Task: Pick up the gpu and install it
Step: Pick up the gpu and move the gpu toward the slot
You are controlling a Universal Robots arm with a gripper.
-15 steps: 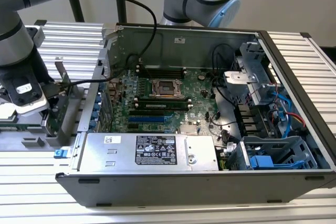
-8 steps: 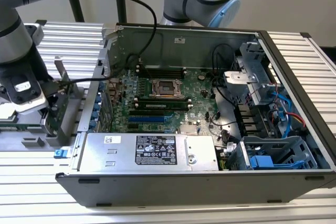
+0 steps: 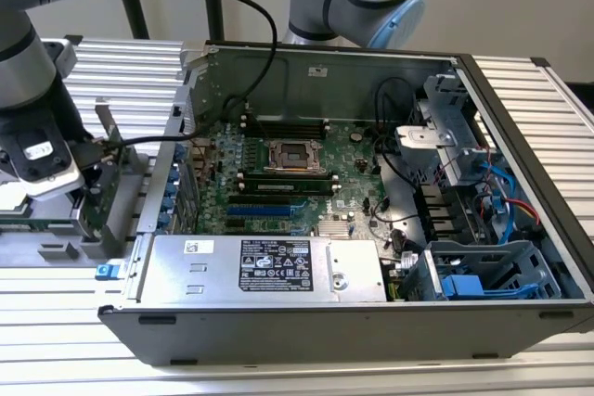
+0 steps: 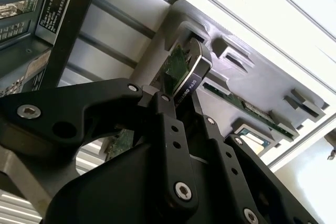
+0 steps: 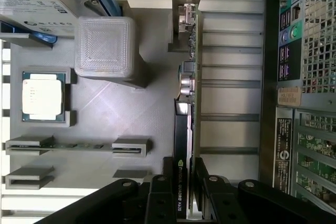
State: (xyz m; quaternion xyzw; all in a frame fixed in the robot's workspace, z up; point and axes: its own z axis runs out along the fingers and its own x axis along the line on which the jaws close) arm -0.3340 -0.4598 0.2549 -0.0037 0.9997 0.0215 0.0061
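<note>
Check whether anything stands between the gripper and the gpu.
Nothing visible does. In the first wrist view the gripper sits astride the gpu, which stands on edge in the grey parts holder, with no other part between them.

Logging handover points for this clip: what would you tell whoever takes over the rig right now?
The gripper is shut on the gpu, one finger on each face.
The gpu stands on edge in the grey holder, beside the computer case.
Done: grasp made.
Left: gpu not yet lifted out, not yet installed in the computer case.
</note>
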